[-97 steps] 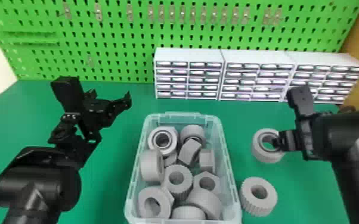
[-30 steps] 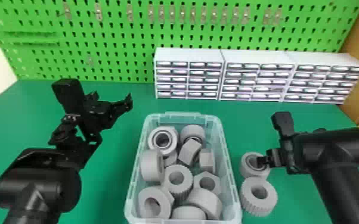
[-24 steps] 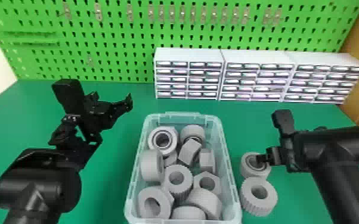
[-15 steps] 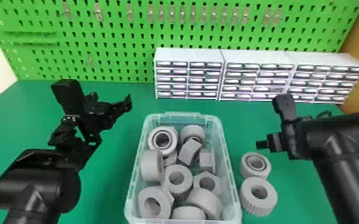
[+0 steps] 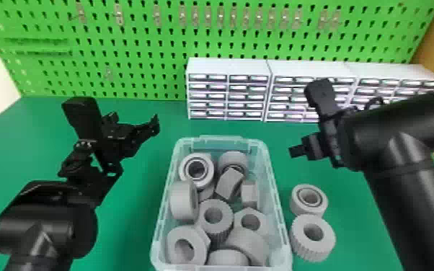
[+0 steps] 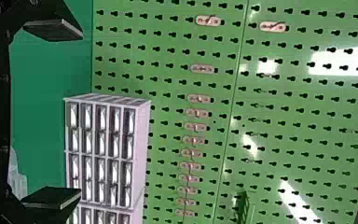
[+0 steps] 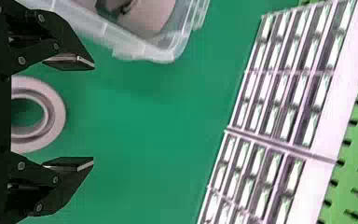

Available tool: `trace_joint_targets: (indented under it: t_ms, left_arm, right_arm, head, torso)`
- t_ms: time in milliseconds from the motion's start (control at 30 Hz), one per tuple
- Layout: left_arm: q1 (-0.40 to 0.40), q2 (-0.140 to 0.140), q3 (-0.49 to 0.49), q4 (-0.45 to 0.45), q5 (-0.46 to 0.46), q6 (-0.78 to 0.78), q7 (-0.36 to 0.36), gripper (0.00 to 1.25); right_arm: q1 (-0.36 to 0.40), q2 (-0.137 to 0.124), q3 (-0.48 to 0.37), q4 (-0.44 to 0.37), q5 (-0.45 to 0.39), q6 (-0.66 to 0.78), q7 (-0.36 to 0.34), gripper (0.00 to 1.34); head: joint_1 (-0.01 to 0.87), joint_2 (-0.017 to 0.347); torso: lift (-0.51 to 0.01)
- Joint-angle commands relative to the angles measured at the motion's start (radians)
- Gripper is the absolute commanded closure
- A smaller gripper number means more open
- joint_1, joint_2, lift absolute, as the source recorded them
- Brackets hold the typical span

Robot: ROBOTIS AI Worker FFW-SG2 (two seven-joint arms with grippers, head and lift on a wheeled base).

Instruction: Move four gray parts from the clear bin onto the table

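**Two gray parts out, two to go, and both grippers empty**

Head view first, and here's the clear bin [image 5: 223,138], well stocked with gray rings and nuts! Just right of the bin, two parts lie on the green table [image 5: 126,230]: a bearing ring [image 5: 307,212] and, nearer the robot, a ridged ring [image 5: 313,249]. The left gripper [image 5: 135,122] waits in the air left of the bin, while the right gripper [image 5: 296,150] hangs beyond its right side.

What will they handle like? They look like hard plastic, light I'd say, and stiff enough for a firm pinch. The ridged ring in the bin [image 5: 224,226] should give good bite on its grooved rim. The hex nut [image 5: 259,220] wants opposite flats. The smooth roller [image 5: 179,201] leans by the bin's left wall and could roll or slip, so take it square across its sides!

Over to the left wrist view: fingers spread wide, nothing between them, with the drawer units that stand beyond the bin in sight.

And the right wrist view: fingers well apart, empty as well. The bearing ring lies on the table beside the bin, its outer wall the natural hold; a snug, level grasp should avoid scuffing its insert.
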Motion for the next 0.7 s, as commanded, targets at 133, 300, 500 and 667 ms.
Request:
trace_joint_targets:
  t_ms: [133, 300, 500, 667]
  left_arm:
    - [0.003, 0.0, 0.002, 0.0, -0.005, 0.0, 0.0, 0.11]
    - [0.002, -0.002, 0.005, 0.0, -0.005, 0.0, 0.0, 0.11]
    - [0.002, -0.006, 0.005, 0.003, -0.008, 0.0, 0.0, 0.11]
    - [0.0, -0.006, 0.003, 0.008, -0.002, 0.0, -0.003, 0.11]
  right_arm:
    - [-0.011, 0.021, 0.1, -0.006, -0.048, 0.012, 0.0, 0.53]
    - [-0.018, 0.025, 0.152, -0.006, -0.07, 0.012, 0.0, 0.53]
    - [-0.021, 0.029, 0.201, 0.004, -0.099, -0.002, 0.0, 0.53]
    - [-0.026, 0.032, 0.236, 0.026, -0.133, -0.022, 0.0, 0.52]
  head:
    - [0.678, 0.034]
    - [0.678, 0.034]
    - [0.678, 0.034]
    - [0.678, 0.034]
  torso:
    - [-0.05]
    - [-0.05]
    - [-0.05]
    - [-0.05]
